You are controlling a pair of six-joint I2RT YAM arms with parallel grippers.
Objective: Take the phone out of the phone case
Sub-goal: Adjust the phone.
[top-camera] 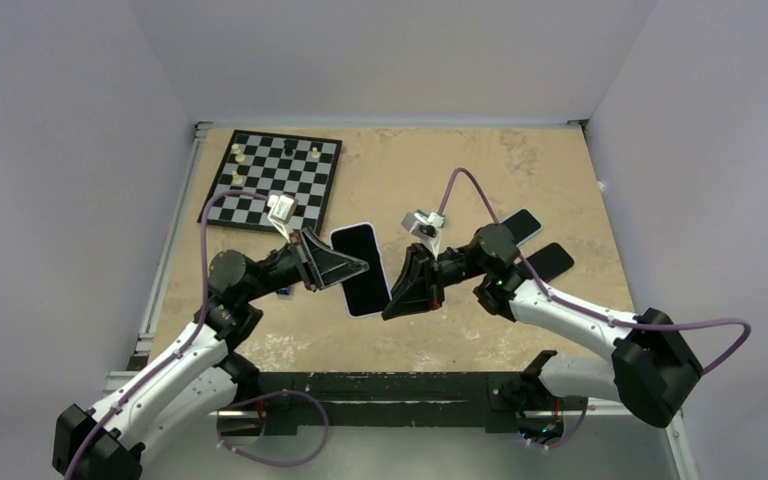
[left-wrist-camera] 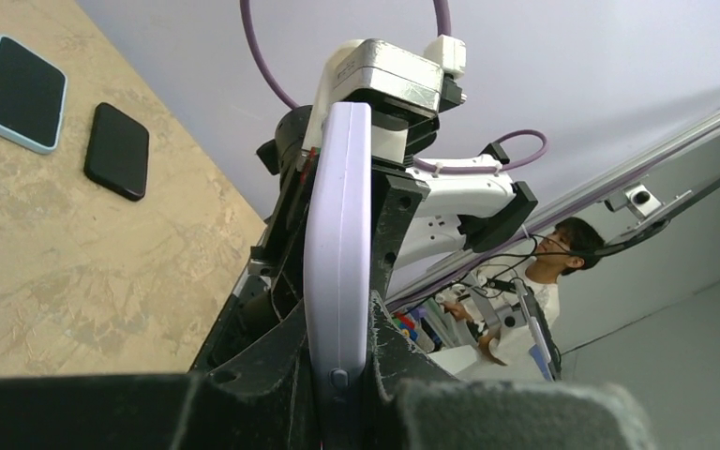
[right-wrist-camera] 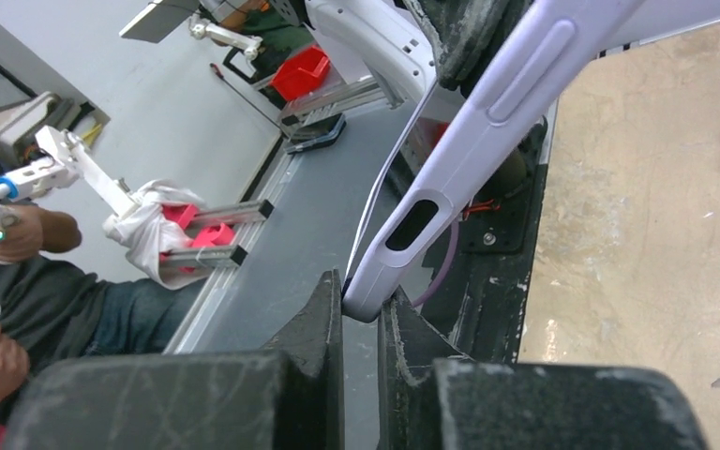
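Fingers (left-wrist-camera: 262, 375) of the left gripper (left-wrist-camera: 337, 361) are closed on the long edge of the lavender case (left-wrist-camera: 337, 234), one black pad on each face, with a side button of the case sitting just between them. In the right wrist view the right gripper (right-wrist-camera: 361, 309) pinches a rounded corner of the same case (right-wrist-camera: 473, 131), its fingers (right-wrist-camera: 314, 328) pressed against both faces beside an oblong cutout in the rim. From above, the phone (top-camera: 362, 268) sits in the case with its dark screen up and the pale rim all round it. It is held off the table (top-camera: 520, 160) at mid-frame, tilted, with its top end toward the upper left. The left gripper (top-camera: 355, 268) holds its left side and the right gripper (top-camera: 391, 300) its lower right corner, so the two face each other across it. Both arms reach in from the bottom corners of the frame, purple cables looping over them. At the upper left of the table lies a chessboard (top-camera: 275, 180) with a few pieces (top-camera: 241, 155) on it. To the right of the right wrist lie a blue-cased phone (top-camera: 522, 224) and, just below it, a black phone (top-camera: 550, 260), close together but apart.
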